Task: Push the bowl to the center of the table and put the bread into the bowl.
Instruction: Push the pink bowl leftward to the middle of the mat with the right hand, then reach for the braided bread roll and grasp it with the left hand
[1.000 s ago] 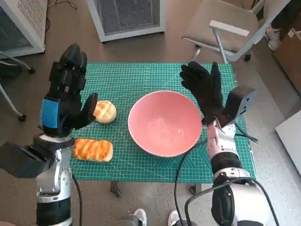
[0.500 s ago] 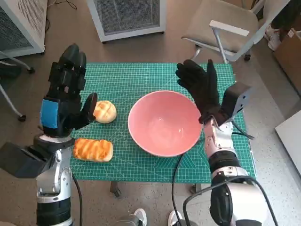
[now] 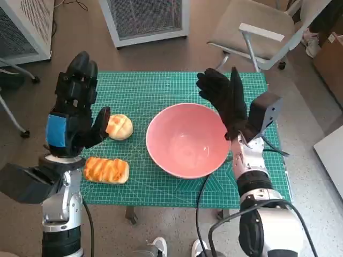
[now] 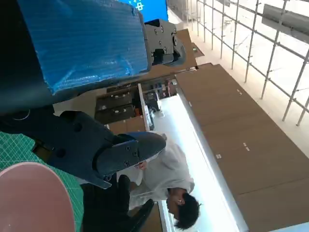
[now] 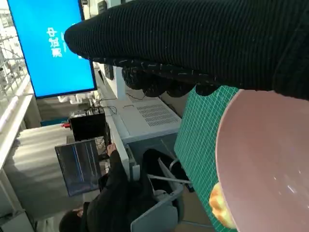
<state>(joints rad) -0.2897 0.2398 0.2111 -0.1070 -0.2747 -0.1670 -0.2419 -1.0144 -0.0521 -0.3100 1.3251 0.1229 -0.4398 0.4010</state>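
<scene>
Green mat [image 3: 161,88], pink bowl [image 3: 187,140], bread [image 3: 105,170]

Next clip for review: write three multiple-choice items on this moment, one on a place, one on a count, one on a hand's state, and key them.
1. Where does the round golden bun lie?
A. Inside the pink bowl
B. On the green cutting mat, between the left hand and the pink bowl
C. On the floor

2. How many pieces of bread are on the mat?
A. One
B. Two
C. Four

3. What is the gloved right hand doing?
A. Holding the long glazed loaf
B. Holding nothing, fingers spread, at the bowl's side
C. Gripping the chair

Key:
1 B: in the head view the bun sits on the green cutting mat, with the left hand on one side and the pink bowl on the other.
2 B: the bun and the long glazed loaf are the only bread.
3 B: the right hand is spread with nothing in it, at the bowl's side away from the bread.
</scene>
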